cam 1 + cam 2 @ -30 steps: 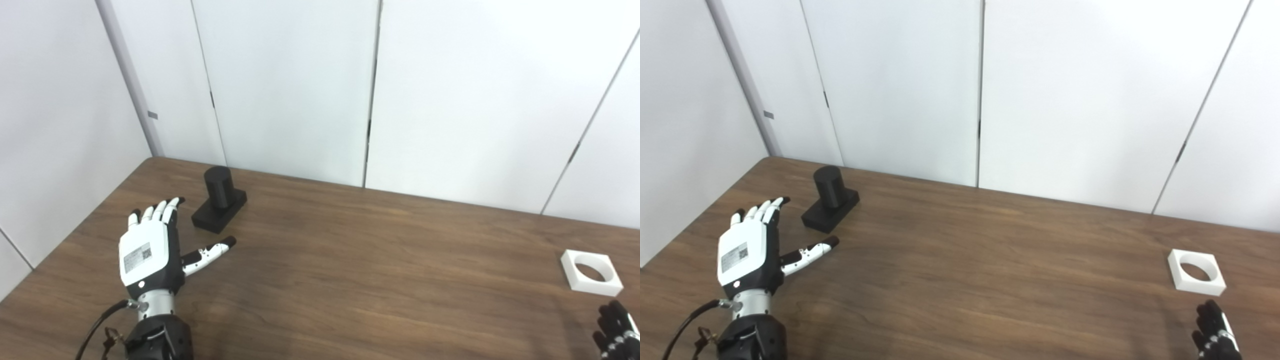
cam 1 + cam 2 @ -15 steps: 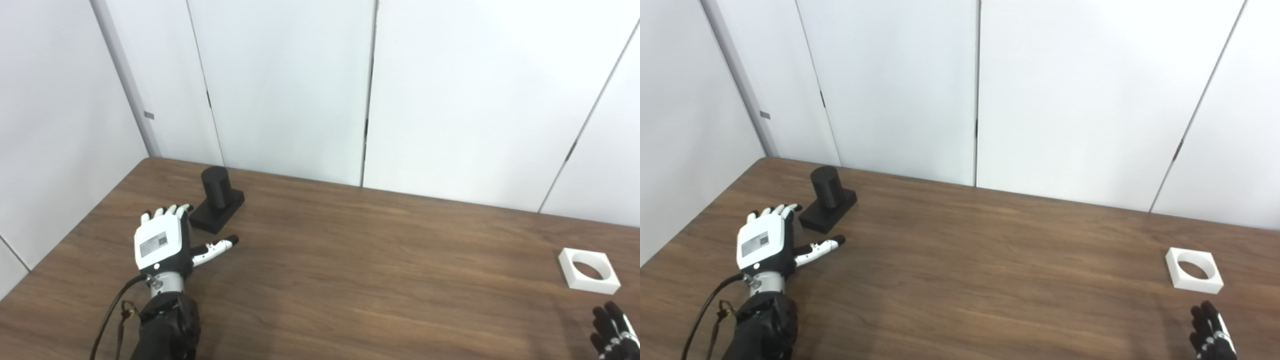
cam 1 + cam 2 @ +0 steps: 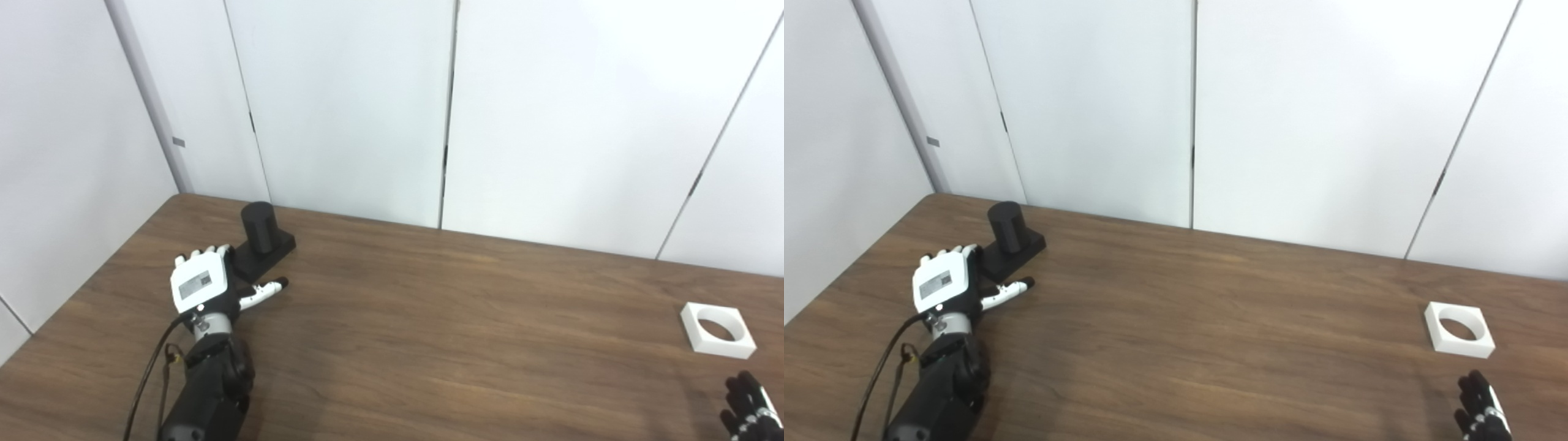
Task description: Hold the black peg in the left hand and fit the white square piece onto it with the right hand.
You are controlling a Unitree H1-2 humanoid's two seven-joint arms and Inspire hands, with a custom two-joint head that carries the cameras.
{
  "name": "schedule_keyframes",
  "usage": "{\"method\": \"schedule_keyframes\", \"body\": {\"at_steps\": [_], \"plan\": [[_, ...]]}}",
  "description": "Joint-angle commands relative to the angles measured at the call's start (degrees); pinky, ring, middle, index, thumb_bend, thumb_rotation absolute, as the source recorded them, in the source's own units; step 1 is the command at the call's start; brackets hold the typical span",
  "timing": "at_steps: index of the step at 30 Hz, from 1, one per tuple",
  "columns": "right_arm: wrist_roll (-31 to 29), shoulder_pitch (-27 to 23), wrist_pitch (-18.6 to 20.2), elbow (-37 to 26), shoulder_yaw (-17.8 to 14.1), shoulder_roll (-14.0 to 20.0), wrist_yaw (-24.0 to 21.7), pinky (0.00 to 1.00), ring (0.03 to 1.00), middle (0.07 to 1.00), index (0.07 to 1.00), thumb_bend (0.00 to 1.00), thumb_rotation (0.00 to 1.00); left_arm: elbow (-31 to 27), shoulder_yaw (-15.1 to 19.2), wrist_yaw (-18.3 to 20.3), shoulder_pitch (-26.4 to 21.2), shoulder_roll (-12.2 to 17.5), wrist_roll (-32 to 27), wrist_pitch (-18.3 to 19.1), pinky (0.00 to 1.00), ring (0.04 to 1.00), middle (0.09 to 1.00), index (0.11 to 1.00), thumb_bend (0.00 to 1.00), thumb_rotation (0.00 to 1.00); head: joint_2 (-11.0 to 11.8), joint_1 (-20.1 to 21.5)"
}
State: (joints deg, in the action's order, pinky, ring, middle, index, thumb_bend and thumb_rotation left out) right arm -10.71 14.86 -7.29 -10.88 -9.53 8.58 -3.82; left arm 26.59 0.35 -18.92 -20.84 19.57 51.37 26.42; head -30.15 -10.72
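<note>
The black peg [image 3: 263,236] stands upright on its square base at the far left of the wooden table [image 3: 429,318], and the left hand [image 3: 205,288] lies just beside that base on its near side, spread and holding nothing, fingertips at the base's edge and thumb pointing right. The likeliest fault from here is a push rather than a grasp: if the fingers press on before they curl, the base could slide farther toward the wall, or the tall cylinder could tip as the hand closes low on one corner. A grip taken on the base alone may also leave the peg tilted, which would make the later fit bind. The white square piece [image 3: 716,321] lies flat at the right, well apart from the peg, its round hole facing up. The right hand [image 3: 748,410] shows only dark fingertips at the near right corner, near the piece but not touching it; whether it is spread or clenched cannot be told. Nothing stands between either hand and its part.
</note>
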Motion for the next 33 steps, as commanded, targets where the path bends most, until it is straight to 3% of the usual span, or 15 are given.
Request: {"method": "schedule_keyframes", "body": {"at_steps": [1, 15, 25, 33], "plan": [[-0.65, 1.47, -0.68, 0.54, 0.11, -1.21, 0.07, 1.0, 1.0, 0.97, 0.971, 0.57, 1.0, 1.09, -0.32, -2.6, -3.39, 1.72, -0.88, -0.3, 1.0, 0.929, 0.893, 0.834, 0.93, 0.69, -0.07, -0.02], [-0.69, 1.47, -0.2, 0.52, 0.31, -1.0, 0.04, 1.0, 1.0, 0.974, 0.976, 0.58, 1.0, 5.46, -1.77, -4.59, -6.27, 2.53, -3.1, 0.41, 1.0, 0.914, 0.878, 0.822, 0.95, 0.7, -0.15, 0.21], [-0.93, 1.38, 0.82, 0.17, 0.36, -1.05, 0.24, 1.0, 1.0, 0.975, 0.976, 0.57, 1.0, 4.45, -1.52, -14.19, -4.36, 1.81, -7.19, -4.45, 0.89, 0.832, 0.796, 0.701, 0.93, 0.56, -0.04, 0.16], [-1.04, 1.24, 1.06, 0.08, 0.39, -1.1, 0.07, 1.0, 1.0, 0.976, 0.981, 0.57, 1.0, 5.76, -2.33, -15.55, -4.84, 2.73, -8.98, -5.11, 0.91, 0.841, 0.8, 0.726, 0.91, 0.52, -0.01, 0.2]]}}
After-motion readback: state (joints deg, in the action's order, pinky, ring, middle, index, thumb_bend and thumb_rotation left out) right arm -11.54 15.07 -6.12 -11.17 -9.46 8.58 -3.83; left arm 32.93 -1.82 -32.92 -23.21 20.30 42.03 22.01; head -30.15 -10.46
